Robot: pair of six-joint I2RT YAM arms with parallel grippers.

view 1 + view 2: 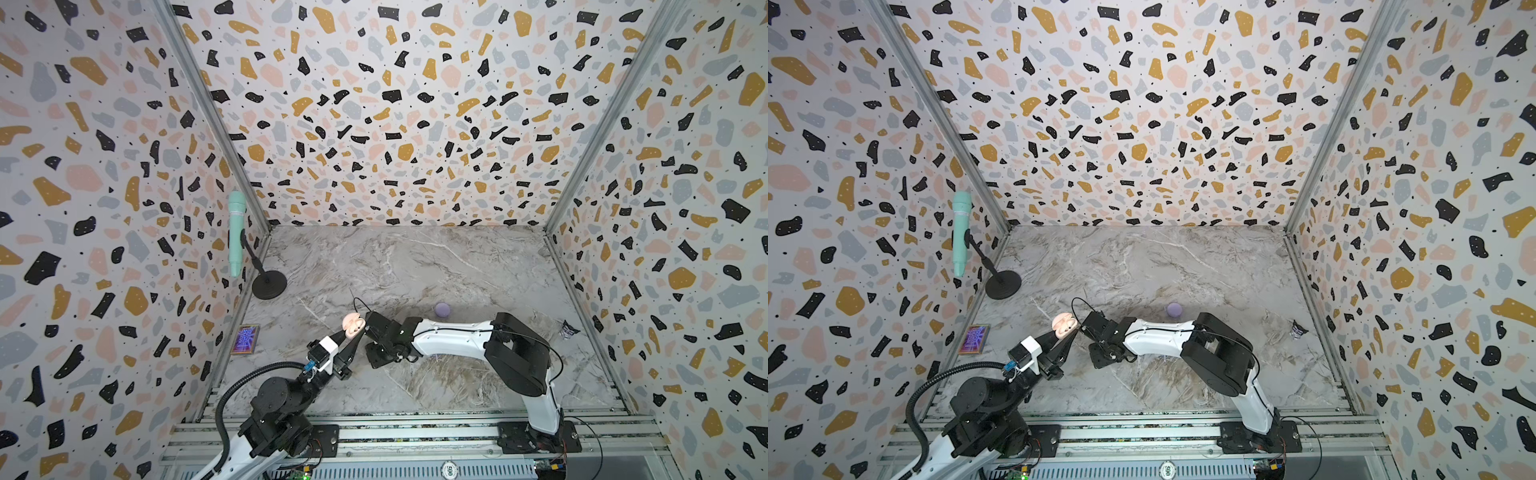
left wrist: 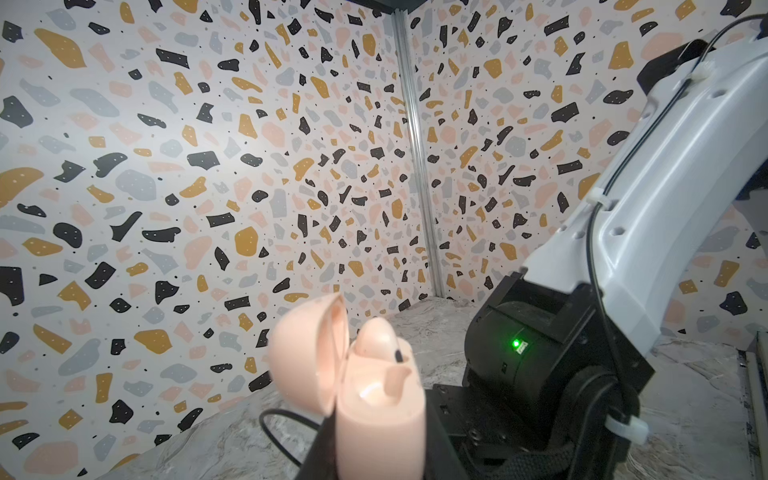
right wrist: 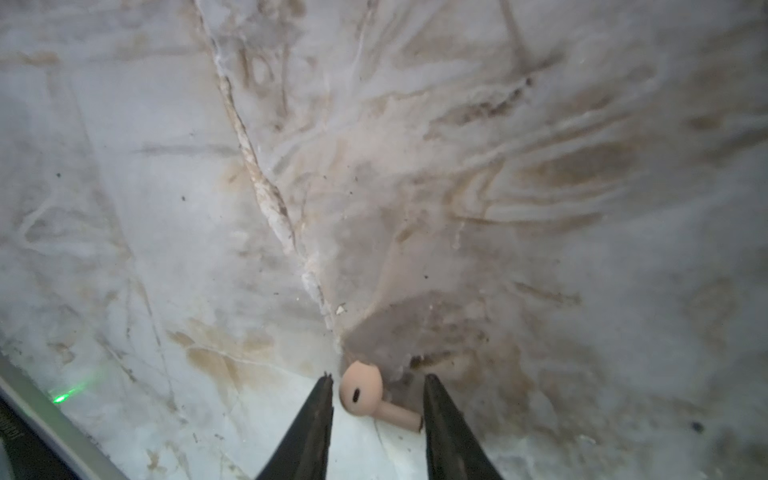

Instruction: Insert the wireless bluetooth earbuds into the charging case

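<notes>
One pink bud (image 2: 376, 338) looks seated in the open pink case (image 2: 378, 419), clamped in your left jaws. Second pink bud (image 3: 360, 392) lies on the tabletop (image 3: 166, 208) between your parted right jaws, ungripped; insertion pending.

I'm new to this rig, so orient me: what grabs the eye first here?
First, the pale-pink open charging case, gripped in the left end effector, left of centre in both top views. Beside it, the right end effector stands open astride a small pale-pink earbud lying on the marble table.
</notes>
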